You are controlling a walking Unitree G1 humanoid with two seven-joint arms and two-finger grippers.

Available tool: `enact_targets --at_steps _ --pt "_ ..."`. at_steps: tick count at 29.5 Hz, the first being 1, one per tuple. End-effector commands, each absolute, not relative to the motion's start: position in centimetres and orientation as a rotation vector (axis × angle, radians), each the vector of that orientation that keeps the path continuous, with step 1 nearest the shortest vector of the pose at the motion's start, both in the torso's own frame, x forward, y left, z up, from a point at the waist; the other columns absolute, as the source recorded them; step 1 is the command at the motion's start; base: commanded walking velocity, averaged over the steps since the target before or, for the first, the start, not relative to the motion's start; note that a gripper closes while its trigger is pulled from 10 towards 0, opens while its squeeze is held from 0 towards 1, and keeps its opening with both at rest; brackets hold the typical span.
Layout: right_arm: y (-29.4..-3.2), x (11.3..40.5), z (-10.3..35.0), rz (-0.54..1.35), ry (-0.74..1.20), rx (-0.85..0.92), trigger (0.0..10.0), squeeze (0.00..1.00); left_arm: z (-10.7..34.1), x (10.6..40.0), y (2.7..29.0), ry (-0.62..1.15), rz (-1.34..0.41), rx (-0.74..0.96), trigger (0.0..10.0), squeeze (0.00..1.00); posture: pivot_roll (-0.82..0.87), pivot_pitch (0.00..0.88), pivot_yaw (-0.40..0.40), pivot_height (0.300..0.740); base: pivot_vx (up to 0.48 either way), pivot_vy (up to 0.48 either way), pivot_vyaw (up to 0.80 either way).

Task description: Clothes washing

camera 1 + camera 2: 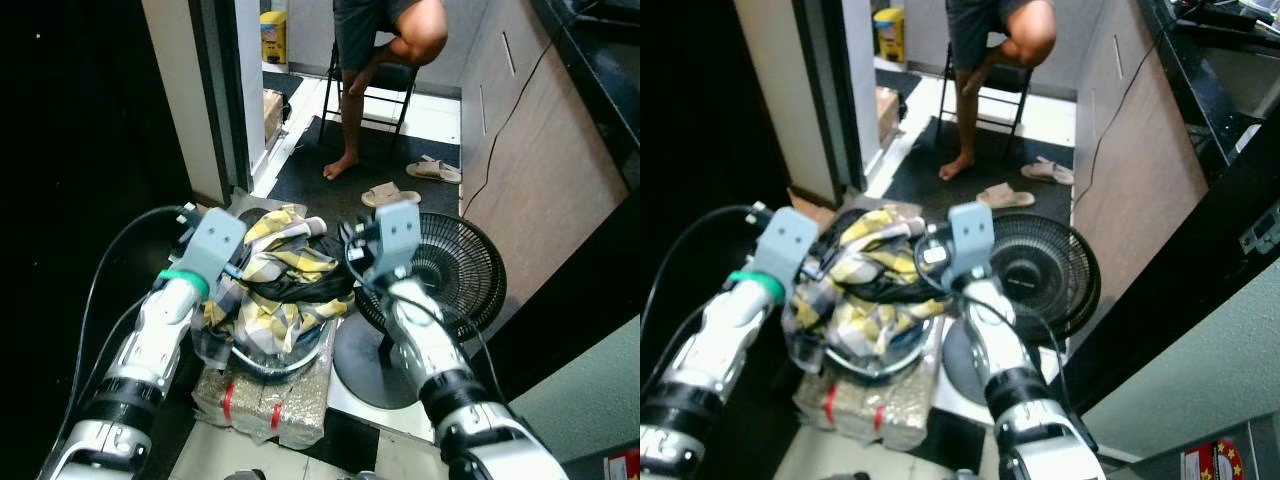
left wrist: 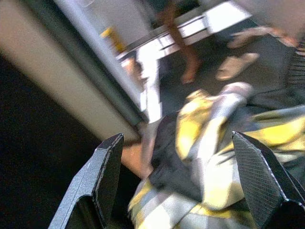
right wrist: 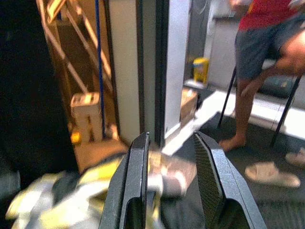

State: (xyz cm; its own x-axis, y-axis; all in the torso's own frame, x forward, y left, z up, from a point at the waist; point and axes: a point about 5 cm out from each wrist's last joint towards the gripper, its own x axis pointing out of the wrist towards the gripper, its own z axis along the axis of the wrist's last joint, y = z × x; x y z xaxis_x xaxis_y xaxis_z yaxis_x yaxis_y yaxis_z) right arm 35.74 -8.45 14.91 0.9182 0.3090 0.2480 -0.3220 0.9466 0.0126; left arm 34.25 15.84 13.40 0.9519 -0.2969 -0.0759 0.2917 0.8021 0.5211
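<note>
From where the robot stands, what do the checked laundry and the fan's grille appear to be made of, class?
Checked laundry: soft woven cloth, matt, yellow, grey and white; it lies crumpled in folds. Fan grille: thin black wire, probably painted metal; fine spokes radiate from a hub. Plastic cannot be ruled out.

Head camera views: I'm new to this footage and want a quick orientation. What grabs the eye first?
A heap of yellow-checked clothes in a basin sits right before the robot, with the left gripper and right gripper both open over it. A black floor fan stands to its right. Beyond, a person sits on a chair, sandals nearby.
</note>
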Motion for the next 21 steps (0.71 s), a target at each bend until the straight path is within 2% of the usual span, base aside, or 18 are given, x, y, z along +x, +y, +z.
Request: enact_targets --at_steps 1,6,7,11,21 --pt "-8.8 35.6 14.2 0.31 -0.223 0.068 10.0 0.0 12.4 33.9 15.8 0.029 -0.342 0.575 10.0 0.0 0.06 0.0 0.006 0.74 0.0 0.0 0.0" --pt "-8.8 35.7 14.5 0.31 -0.229 0.072 10.0 0.0 12.6 33.9 15.0 0.026 -0.347 0.51 10.0 0.0 0.06 0.0 0.007 0.74 0.0 0.0 0.0" --pt "-8.9 35.6 14.3 0.308 -0.227 0.072 10.0 0.0 12.8 34.0 15.0 0.029 -0.313 0.432 10.0 0.0 0.06 0.0 0.006 0.74 0.0 0.0 0.0" --pt "-8.9 35.3 13.9 0.304 -0.218 0.077 10.0 0.0 13.2 34.1 15.5 0.027 -0.254 0.324 10.0 0.0 0.06 0.0 0.003 0.74 0.0 0.0 0.0" --pt "-8.8 35.3 13.9 0.308 -0.215 0.073 10.0 0.0 13.1 34.2 16.5 0.031 -0.218 0.318 10.0 0.0 0.06 0.0 0.002 0.715 0.0 0.0 0.0"
